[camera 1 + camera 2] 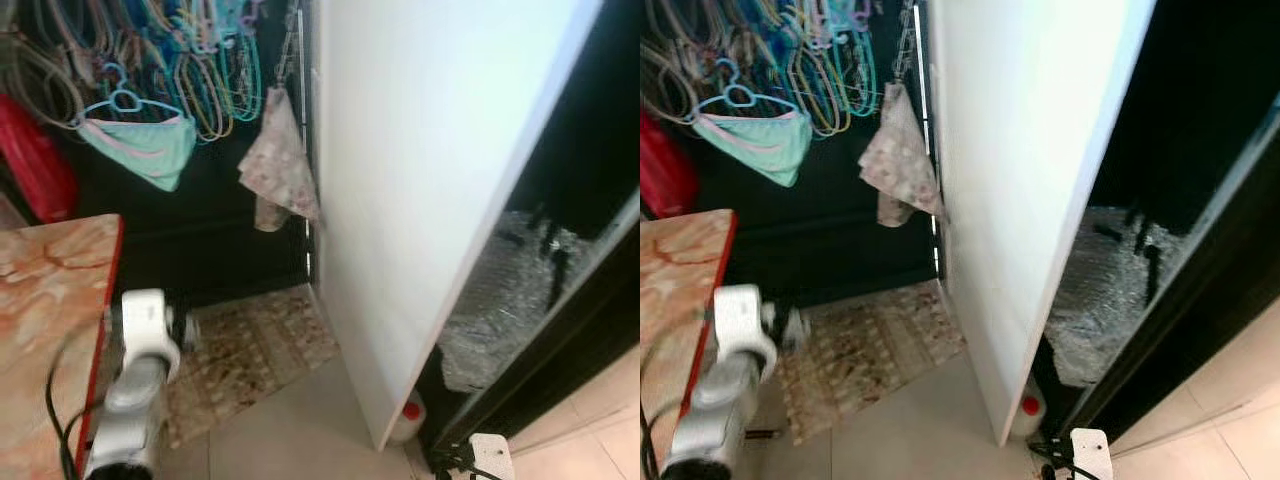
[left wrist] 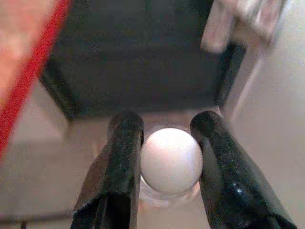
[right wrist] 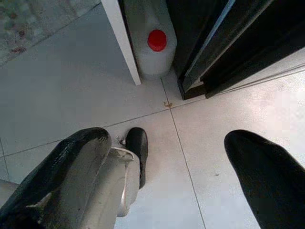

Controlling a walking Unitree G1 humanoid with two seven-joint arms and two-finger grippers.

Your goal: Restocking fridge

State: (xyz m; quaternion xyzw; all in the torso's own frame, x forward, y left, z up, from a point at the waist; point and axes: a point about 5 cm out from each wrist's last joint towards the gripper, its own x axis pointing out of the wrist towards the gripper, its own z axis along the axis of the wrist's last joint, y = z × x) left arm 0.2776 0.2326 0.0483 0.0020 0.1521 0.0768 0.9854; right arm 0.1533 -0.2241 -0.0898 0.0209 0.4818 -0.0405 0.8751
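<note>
The two eye views look forward and down from the robot's head, sharing the white fridge door (image 1: 430,190), the patterned mat (image 1: 250,350) and the marbled table (image 1: 45,320) at the left edge. The left wrist view looks along the left gripper (image 2: 167,162) from very close, toward the dark cabinet front (image 2: 138,57). The right wrist view faces down at the tiled floor (image 3: 71,86) and shares with the eye views the red-capped jug (image 3: 150,40) at the door's foot.

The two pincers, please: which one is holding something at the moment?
The left pincer: its black fingers clamp a white bottle cap. The right pincer hangs open over the tiled floor, with nothing between its fingers.
</note>
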